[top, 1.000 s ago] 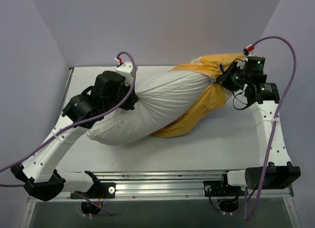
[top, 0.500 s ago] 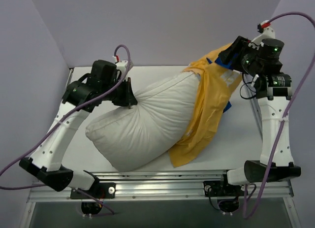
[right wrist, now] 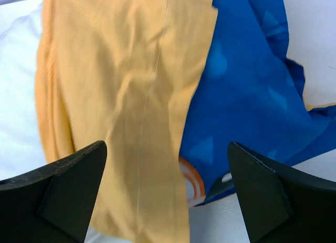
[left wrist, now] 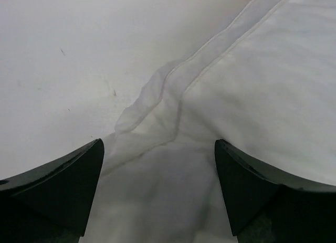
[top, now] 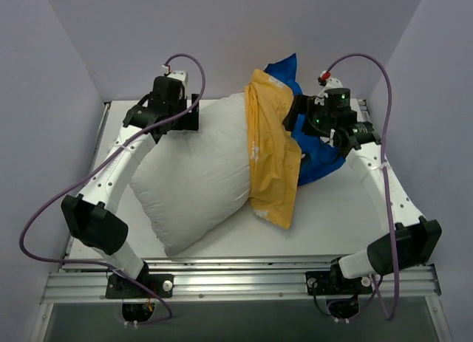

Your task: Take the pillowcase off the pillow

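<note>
From above, the pillow (top: pixel 196 172) lies on the left and middle of the desk (top: pixel 340 216), slanting from its far end down to a near corner by the front rail. Most of its white surface is bare. The pillowcase (top: pixel 270 150) is bunched at the pillow's right end: its orange-yellow face drapes as a wide band from far to near across that end, and its blue face is crumpled on the right of the band, with a peak of blue rising at the far side. Whether the pillow's end sits inside the cover cannot be told. The left arm (top: pixel 118 168) reaches to the pillow's far left corner, and the right arm (top: pixel 369 161) reaches to the blue folds. This view does not show how either pair of jaws stands.

In the left wrist view, the left jaws are spread wide with nothing between them gripped. Their two dark fingers (left wrist: pixel 58 188) frame a corner of the pillow (left wrist: pixel 262 96), whose seam runs diagonally up to the right. Bare desk (left wrist: pixel 63 49) fills the upper left.

In the right wrist view, the right jaws are also spread wide and empty, the fingers (right wrist: pixel 60 193) standing at the lower corners. Below them the pillowcase (right wrist: pixel 131 96) shows orange-yellow on the left and blue with paler shapes on the right. A strip of white pillow (right wrist: pixel 16 96) shows at the left edge, and desk (right wrist: pixel 315 22) at the upper right.
</note>
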Controlling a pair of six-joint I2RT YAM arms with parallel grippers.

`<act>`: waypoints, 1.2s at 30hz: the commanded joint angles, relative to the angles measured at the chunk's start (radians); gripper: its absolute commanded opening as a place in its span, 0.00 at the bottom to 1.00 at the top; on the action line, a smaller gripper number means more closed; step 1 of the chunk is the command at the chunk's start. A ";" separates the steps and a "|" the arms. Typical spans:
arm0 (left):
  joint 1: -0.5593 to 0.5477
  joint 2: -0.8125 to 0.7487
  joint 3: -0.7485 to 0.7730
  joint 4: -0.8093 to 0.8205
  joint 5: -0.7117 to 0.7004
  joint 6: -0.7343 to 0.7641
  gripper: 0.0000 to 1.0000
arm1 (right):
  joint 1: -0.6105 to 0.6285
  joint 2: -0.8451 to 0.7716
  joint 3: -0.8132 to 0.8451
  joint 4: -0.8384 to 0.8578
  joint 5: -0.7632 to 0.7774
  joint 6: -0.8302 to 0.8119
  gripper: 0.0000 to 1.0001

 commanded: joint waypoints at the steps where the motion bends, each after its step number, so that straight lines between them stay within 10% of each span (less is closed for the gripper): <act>1: -0.011 -0.017 0.105 0.163 -0.128 0.110 0.94 | 0.046 -0.149 -0.065 0.124 0.058 -0.013 0.94; 11: -0.385 -0.329 -0.342 0.385 -0.213 0.549 0.94 | 0.150 -0.208 -0.274 0.182 0.041 -0.007 0.95; 36: -0.436 -0.284 -0.721 0.456 -0.096 0.253 0.94 | 0.273 -0.166 -0.340 0.279 0.035 -0.036 0.97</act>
